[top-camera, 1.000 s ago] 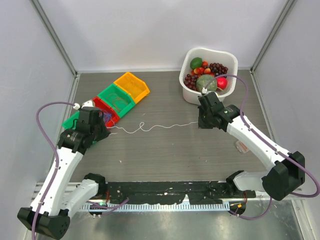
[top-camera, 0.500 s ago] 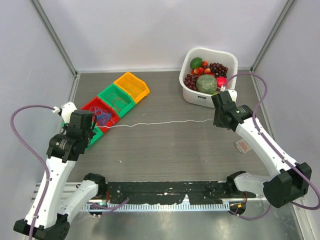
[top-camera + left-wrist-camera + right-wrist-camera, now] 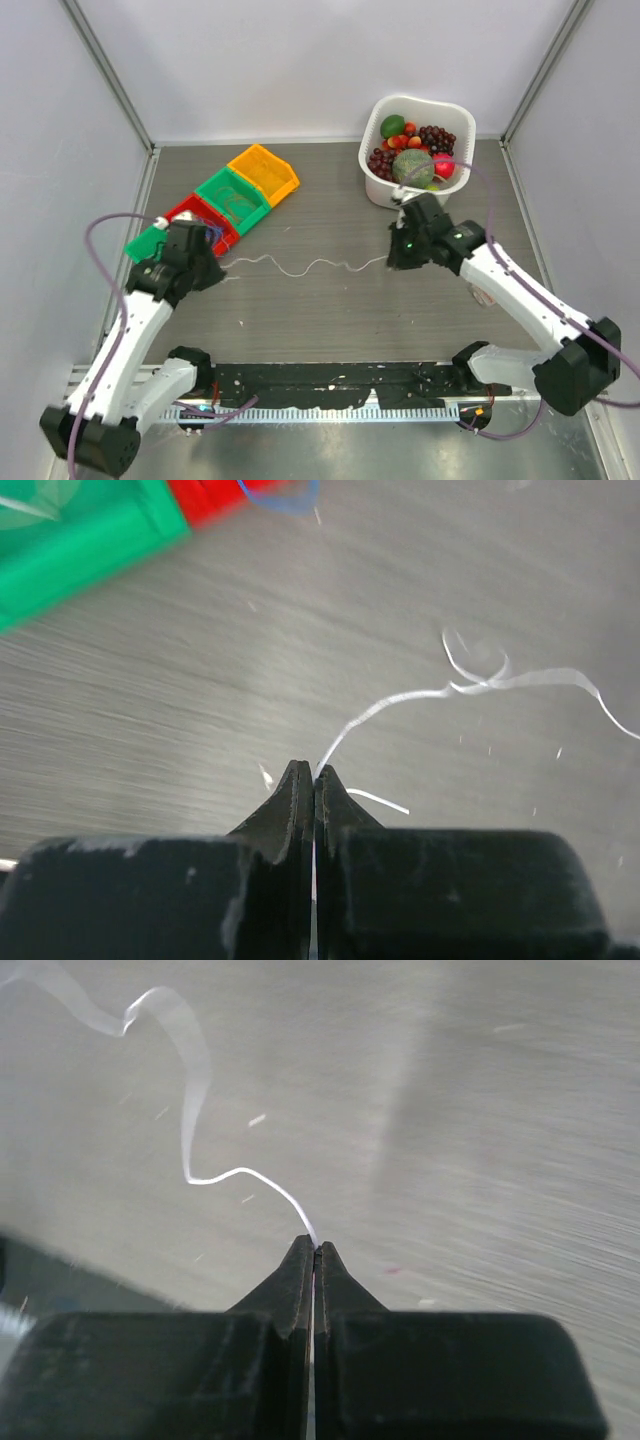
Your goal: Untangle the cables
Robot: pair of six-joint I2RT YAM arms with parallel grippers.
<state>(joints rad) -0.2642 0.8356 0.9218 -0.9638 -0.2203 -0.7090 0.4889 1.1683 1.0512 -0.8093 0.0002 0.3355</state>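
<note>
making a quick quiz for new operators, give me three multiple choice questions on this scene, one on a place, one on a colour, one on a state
1. Where does the bowl of fruit stand?
A. at the far right of the table
B. at the near left corner
C. between the arm bases

2. What colour is the cable strung between the two grippers?
A. blue
B. white
C. red

3. How do the left gripper and right gripper stand?
A. both open
B. only the left shut
C. both shut on the cable

Answers:
1 A, the top view shows it at the back right.
2 B, both wrist views show a white strand leaving the fingertips.
3 C, in each wrist view the jaws meet on the strand.
</note>
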